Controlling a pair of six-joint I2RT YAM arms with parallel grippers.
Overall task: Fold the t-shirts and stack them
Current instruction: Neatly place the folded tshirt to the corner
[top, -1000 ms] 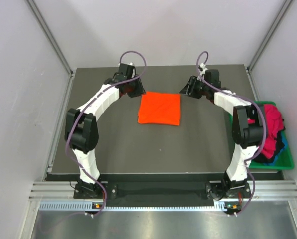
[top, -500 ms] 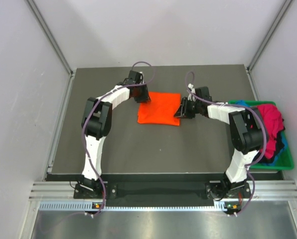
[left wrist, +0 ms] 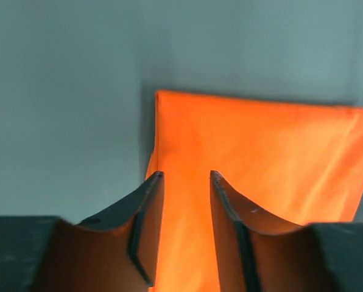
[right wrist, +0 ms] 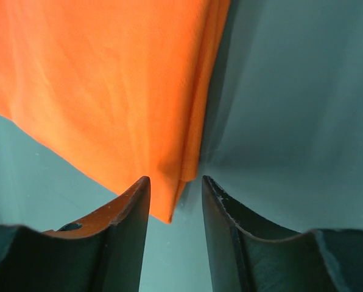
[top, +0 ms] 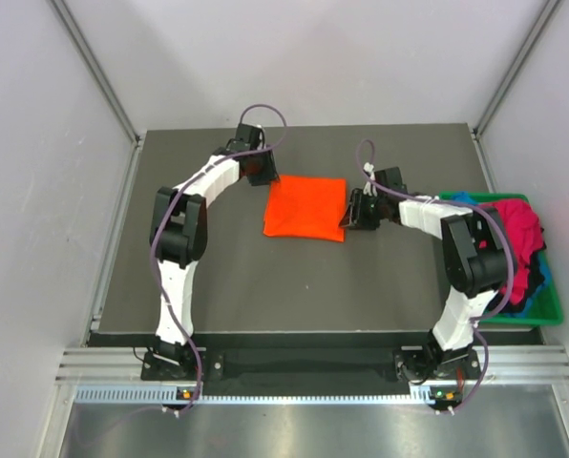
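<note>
A vivid orange t-shirt (top: 305,207) lies folded into a flat square on the dark table. My left gripper (top: 263,176) hovers at its far left corner, jaws open; in the left wrist view the gripper (left wrist: 184,176) stands over the orange cloth (left wrist: 260,158) near its edge. My right gripper (top: 349,212) is at the shirt's right edge near the near right corner; in the right wrist view the gripper (right wrist: 175,180) is open with the layered corner of the orange shirt (right wrist: 108,91) just ahead of the fingertips. A magenta-red t-shirt (top: 521,239) and a blue t-shirt (top: 544,278) lie crumpled in the bin.
A green plastic bin (top: 542,315) stands at the table's right edge, beside the right arm. The dark table (top: 265,286) is walled by grey panels on the left, back and right.
Both grippers came in from beyond the shirt's far corners. The left reached the far left corner, then drew back slightly. The right moved down along the right edge.
</note>
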